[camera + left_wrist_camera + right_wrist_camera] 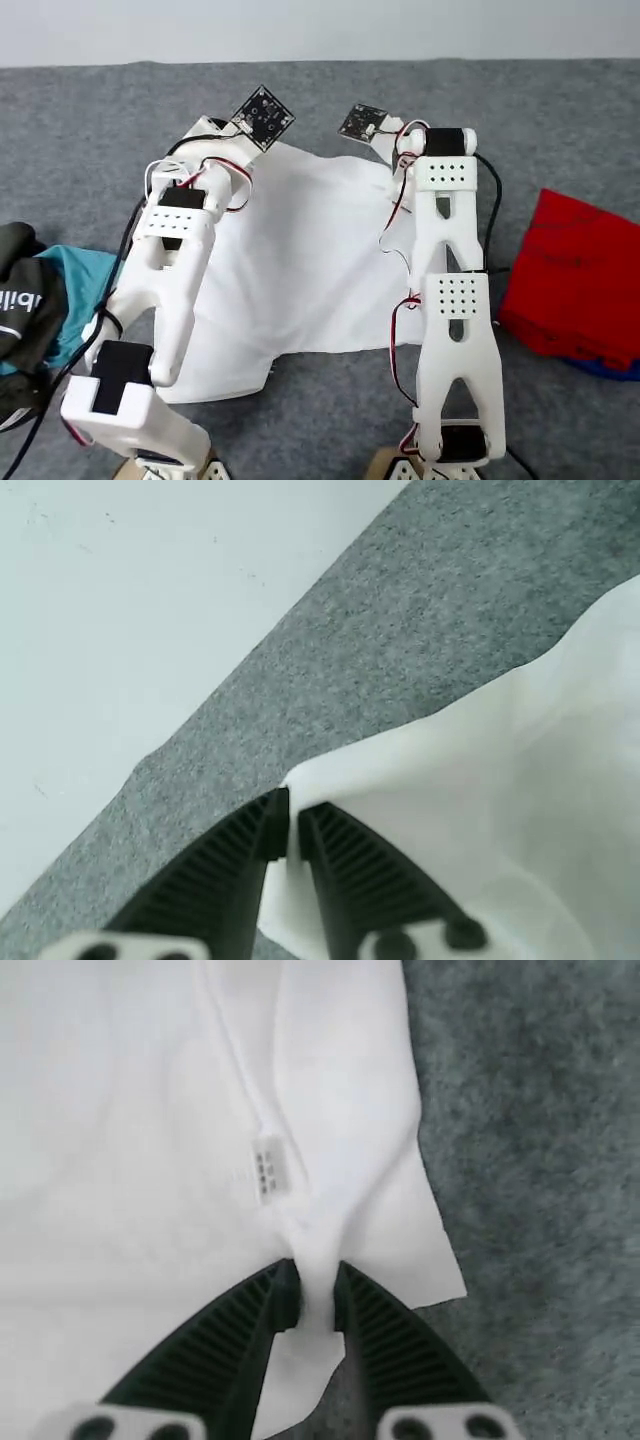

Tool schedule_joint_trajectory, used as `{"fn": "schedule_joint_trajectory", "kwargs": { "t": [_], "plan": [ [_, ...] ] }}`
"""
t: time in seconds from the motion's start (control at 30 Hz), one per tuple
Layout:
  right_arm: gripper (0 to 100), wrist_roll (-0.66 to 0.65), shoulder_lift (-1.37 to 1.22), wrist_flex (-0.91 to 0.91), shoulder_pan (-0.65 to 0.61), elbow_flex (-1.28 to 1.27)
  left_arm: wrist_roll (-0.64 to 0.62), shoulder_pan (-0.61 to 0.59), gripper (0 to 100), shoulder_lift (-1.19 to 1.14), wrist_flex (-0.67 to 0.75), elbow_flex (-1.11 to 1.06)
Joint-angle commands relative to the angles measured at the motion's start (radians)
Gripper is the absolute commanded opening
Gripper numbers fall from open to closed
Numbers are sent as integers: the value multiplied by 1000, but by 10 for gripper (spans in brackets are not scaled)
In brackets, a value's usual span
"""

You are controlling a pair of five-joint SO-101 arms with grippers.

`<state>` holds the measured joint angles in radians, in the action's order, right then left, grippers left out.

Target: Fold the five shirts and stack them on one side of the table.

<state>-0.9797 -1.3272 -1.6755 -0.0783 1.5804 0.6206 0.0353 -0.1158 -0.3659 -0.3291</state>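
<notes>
**Left wrist view:** The left end effector (290,825) is clenched on a corner of the white shirt (520,780). Its ribbed black fingers (230,865) are pressed almost together, with a sliver of fabric showing between them. The rest of the shirt spreads away from the tips to one side. Straight ahead of the end effector lies the grey-covered bench (400,640), and past that a pale surface (120,600).

**Right wrist view:** The right end effector (315,1295) is clamped on a pinched ridge of the same shirt. A small sewn-in label (268,1165) sits just ahead of its tips, on a seam running away from them. The shirt's edge falls just beside the end effector, with grey bench beyond it.

**High view:** The white shirt lies spread flat between the left arm (165,270) and the right arm (455,300), with both end effectors at its far edge. A folded red shirt (575,270) rests well apart from the right end effector, out to its right and closer to the arm bases. A strip of blue cloth (612,368) peeks from under it. A dark garment (25,300) and a teal garment (85,275) are heaped together well to the left of the left end effector.
</notes>
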Motion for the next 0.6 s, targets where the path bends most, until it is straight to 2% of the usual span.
{"fn": "schedule_joint_trajectory", "kwargs": {
  "t": [0.0,0.27,0.4,0.57],
  "plan": [
    [82,-9,36,2,5,17,5,6,5,8,-2,10],
    [77,-12,41,1,5,23,5,6,5,8,-3,8],
    [10,-51,53,-7,4,57,5,6,5,6,-3,8],
    [12,-55,70,-7,8,91,5,6,5,6,-3,8]
  ]
}}
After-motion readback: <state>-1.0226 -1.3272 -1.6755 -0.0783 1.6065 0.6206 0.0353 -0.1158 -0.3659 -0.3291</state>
